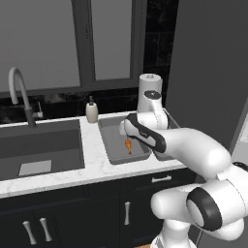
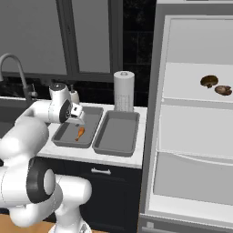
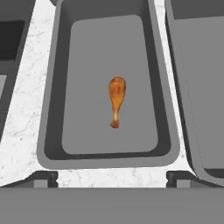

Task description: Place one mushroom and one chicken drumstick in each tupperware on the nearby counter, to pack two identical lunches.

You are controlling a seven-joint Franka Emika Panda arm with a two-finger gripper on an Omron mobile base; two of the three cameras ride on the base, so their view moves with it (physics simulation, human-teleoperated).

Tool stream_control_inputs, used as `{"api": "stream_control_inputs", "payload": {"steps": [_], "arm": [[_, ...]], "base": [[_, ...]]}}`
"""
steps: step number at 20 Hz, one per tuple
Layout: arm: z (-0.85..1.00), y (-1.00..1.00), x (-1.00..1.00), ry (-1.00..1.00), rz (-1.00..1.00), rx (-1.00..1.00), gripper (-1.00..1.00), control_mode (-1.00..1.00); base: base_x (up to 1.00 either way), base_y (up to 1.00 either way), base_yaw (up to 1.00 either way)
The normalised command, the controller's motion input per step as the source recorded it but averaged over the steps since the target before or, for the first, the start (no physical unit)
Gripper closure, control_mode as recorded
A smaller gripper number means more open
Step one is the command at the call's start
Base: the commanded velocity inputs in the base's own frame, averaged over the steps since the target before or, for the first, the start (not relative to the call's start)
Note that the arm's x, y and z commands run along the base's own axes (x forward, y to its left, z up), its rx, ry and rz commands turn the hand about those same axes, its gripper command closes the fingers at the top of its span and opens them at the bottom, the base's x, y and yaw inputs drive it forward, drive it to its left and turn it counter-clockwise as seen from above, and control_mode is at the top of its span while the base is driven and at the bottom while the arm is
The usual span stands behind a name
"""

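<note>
Hovering with jaws spread wide and empty, the gripper (image 3: 112, 179) hangs above the left tupperware (image 3: 48, 131), where one chicken drumstick (image 3: 116, 100) lies mid-floor; the right tupperware (image 2: 116, 132) beside it, near the counter's (image 1: 94, 160) right end, holds nothing. Two mushrooms (image 2: 215, 85) sit on a refrigerator shelf (image 2: 191, 91). A clean lift straight up, clear of the container walls, looks wise before the next fetch.

A rendered home kitchen: a white marble-look tabletop (image 1: 97, 167) with a dark inset sink (image 1: 41, 147) and curved faucet (image 1: 19, 94), black cabinets (image 1: 72, 220) below, a soap dispenser (image 1: 91, 111), a paper towel roll (image 2: 123, 91), and an open fridge (image 2: 191, 123) at right.
</note>
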Motion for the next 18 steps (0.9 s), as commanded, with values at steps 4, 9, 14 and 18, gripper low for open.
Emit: {"api": "stream_control_inputs", "payload": {"steps": [4, 9, 14, 18], "arm": [[0.98, -0.2, -0.71, 0.0, 0.0, 0.0, -1.0, -1.0], [0.75, -0.35, -0.6, 0.0, 0.0, 0.0, -1.0, -1.0], [0.08, 0.0, -0.1, 0.06, 0.01, -0.02, -1.0, -1.0], [-0.1, 0.0, -0.39, -0.04, 0.0, -0.01, -1.0, -1.0]], "base": [[0.0, 0.0, 0.0], [0.0, 0.0, 0.0], [0.0, 0.0, 0.0], [0.0, 0.0, 0.0]]}}
